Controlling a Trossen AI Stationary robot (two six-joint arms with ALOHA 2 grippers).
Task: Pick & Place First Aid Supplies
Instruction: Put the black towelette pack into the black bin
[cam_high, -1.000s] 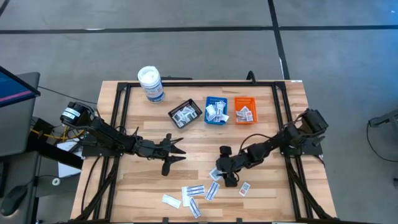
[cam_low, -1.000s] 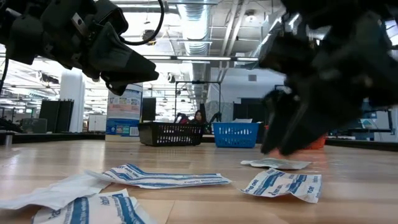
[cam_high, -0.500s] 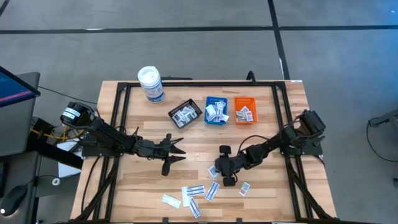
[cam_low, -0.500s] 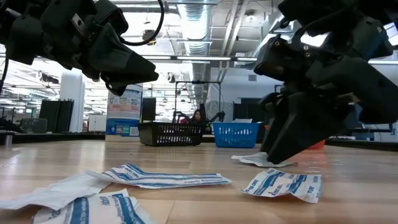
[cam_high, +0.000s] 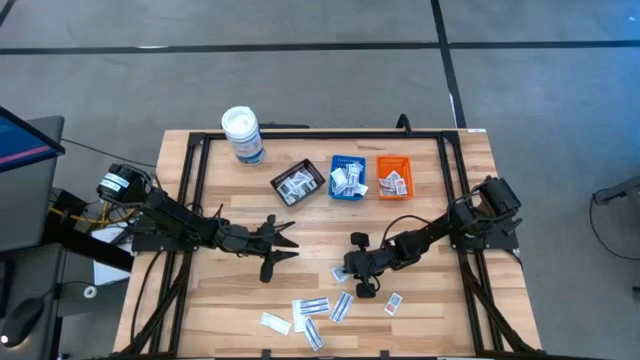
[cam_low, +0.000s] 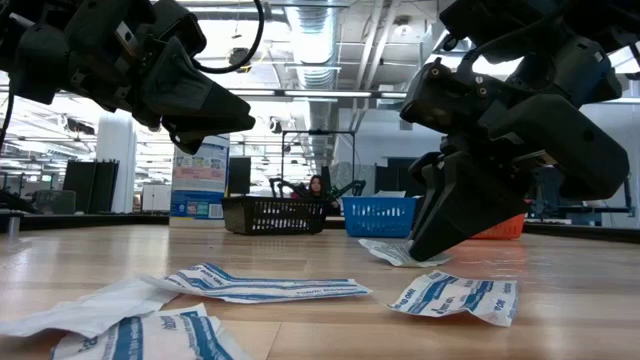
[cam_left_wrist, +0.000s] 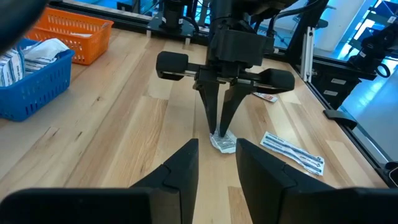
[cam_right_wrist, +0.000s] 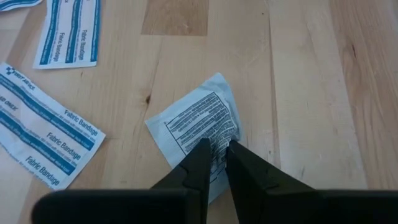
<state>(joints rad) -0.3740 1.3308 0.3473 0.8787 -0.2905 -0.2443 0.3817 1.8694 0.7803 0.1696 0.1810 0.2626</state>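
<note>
The biggest risk, as I judge it, is that the right gripper (cam_right_wrist: 216, 163) has pinched only the crumpled edge of the white packet (cam_right_wrist: 200, 129) with dark print that lies on the wooden table (cam_high: 440, 300), near the scattered packets and well short of the trays; its fingers look nearly closed on that edge, so a lift could let the flimsy paper slide out or tear; a lesser risk is dragging the neighbouring packets; the left gripper (cam_left_wrist: 214, 165) hovers aside, part open and empty; two blue-striped packets (cam_right_wrist: 43, 142) read "Fabric Bandage", one also "First Aid"; the held packet's fine print is illegible.
</note>
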